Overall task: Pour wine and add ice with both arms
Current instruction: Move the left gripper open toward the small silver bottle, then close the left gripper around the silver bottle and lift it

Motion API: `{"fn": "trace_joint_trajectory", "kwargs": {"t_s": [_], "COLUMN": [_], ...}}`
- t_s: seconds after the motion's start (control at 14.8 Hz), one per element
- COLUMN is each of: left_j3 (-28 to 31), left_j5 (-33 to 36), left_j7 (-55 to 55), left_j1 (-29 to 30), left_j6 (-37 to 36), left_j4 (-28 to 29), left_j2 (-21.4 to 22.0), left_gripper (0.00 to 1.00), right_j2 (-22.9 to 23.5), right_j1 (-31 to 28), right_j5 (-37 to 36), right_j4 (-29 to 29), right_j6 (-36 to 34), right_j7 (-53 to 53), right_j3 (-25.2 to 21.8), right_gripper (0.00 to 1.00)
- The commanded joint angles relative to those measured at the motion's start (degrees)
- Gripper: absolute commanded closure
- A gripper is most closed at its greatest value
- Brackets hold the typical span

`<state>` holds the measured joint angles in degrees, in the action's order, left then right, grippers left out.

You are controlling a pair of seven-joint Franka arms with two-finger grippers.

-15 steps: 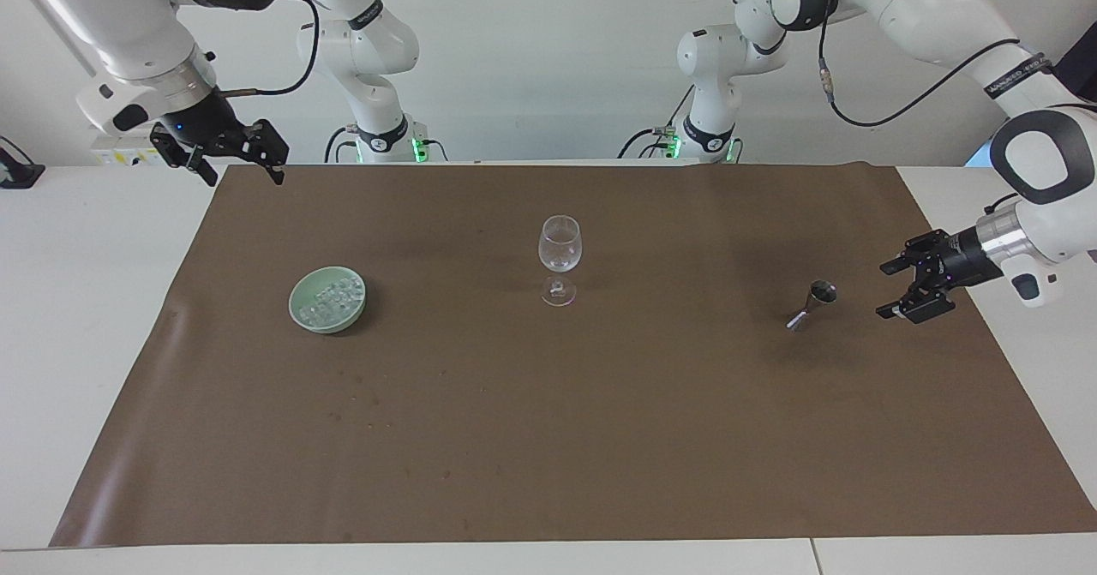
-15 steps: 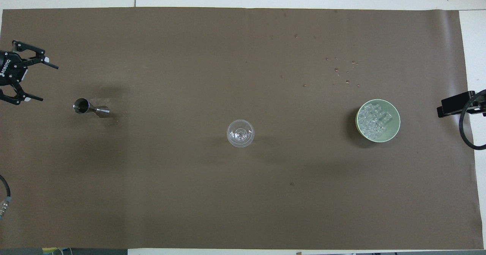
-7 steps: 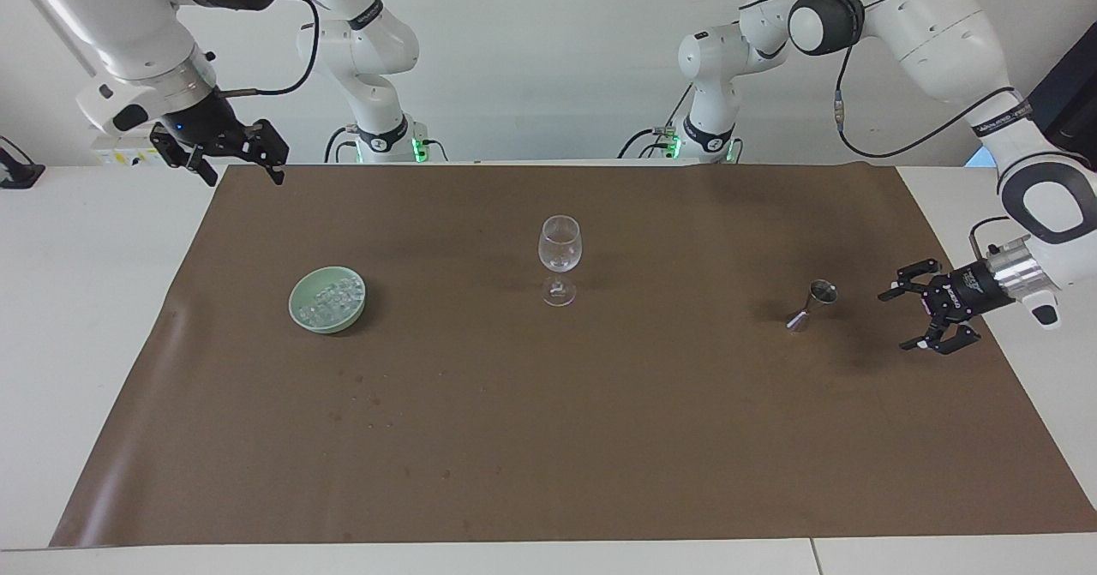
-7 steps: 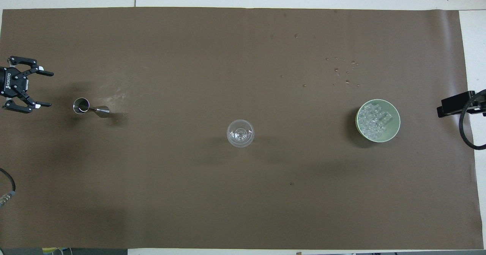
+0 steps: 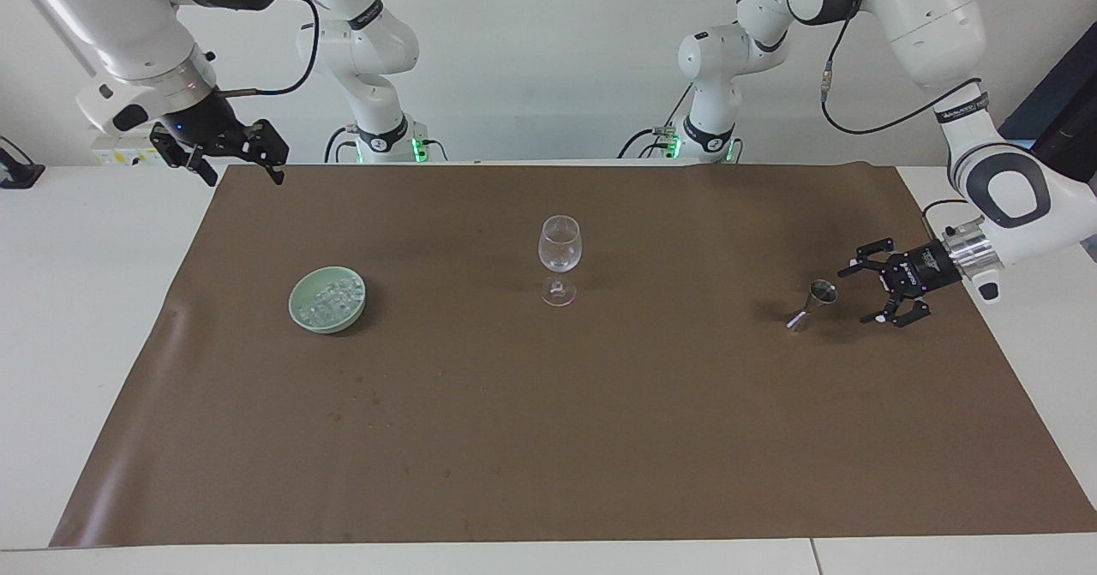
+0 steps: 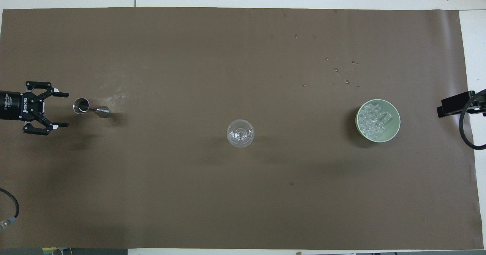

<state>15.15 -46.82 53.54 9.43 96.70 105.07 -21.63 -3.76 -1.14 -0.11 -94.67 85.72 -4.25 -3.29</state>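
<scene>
A clear wine glass (image 5: pixel 559 254) (image 6: pixel 240 133) stands upright and looks empty at the middle of the brown mat. The ice (image 5: pixel 332 296) (image 6: pixel 374 120) lies heaped in a pale green bowl (image 5: pixel 302 316) (image 6: pixel 395 127) toward the right arm's end. A small metal jigger (image 5: pixel 814 302) (image 6: pixel 89 108) stands toward the left arm's end; I cannot tell whether it holds wine. My left gripper (image 5: pixel 857 297) (image 6: pixel 65 110) is open, slanting down and low, pointing at the jigger with a small gap between them. My right gripper (image 5: pixel 244 174) hangs open and raised above the middle of the mat's right end, holding nothing.
The brown mat (image 5: pixel 548 438) (image 6: pixel 243 209) covers most of the white table. Several small wet spots (image 6: pixel 343 72) (image 5: pixel 368 399) mark the mat a little farther from the robots than the bowl. A black cable (image 6: pixel 469 133) hangs at the right arm's end.
My left gripper has come down, turned to a downward slant and closed in on the jigger from the left arm's end. The right arm waits unmoved.
</scene>
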Motion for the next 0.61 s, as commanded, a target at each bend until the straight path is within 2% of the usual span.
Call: {"fn": "trace_joint_trajectory", "kwargs": {"t_s": [0.0,0.14,0.54], "left_j3": [-0.04,-0.04,-0.39], "left_j5": [-6.33,-9.24,-24.87], "left_j7": [-3.78,-6.15,-16.77], "left_j1": [0.15,-0.03,-0.82], "left_j6": [5.59,8.05,15.97], "left_j4": [11.27,14.88,28.50], "left_j2": [5.80,7.03,11.60], "left_gripper": [0.00,0.00,0.00], "right_j2": [-0.37,-0.37,-0.37], "right_j1": [-0.44,-0.44,-0.44], "right_j5": [0.73,0.73,0.73], "right_j4": [-0.61,-0.61,-0.61], "right_j6": [0.33,0.33,0.33], "right_j7": [0.65,0.65,0.65], "right_j3": [0.22,0.22,0.22], "right_gripper": [0.00,0.00,0.00]}}
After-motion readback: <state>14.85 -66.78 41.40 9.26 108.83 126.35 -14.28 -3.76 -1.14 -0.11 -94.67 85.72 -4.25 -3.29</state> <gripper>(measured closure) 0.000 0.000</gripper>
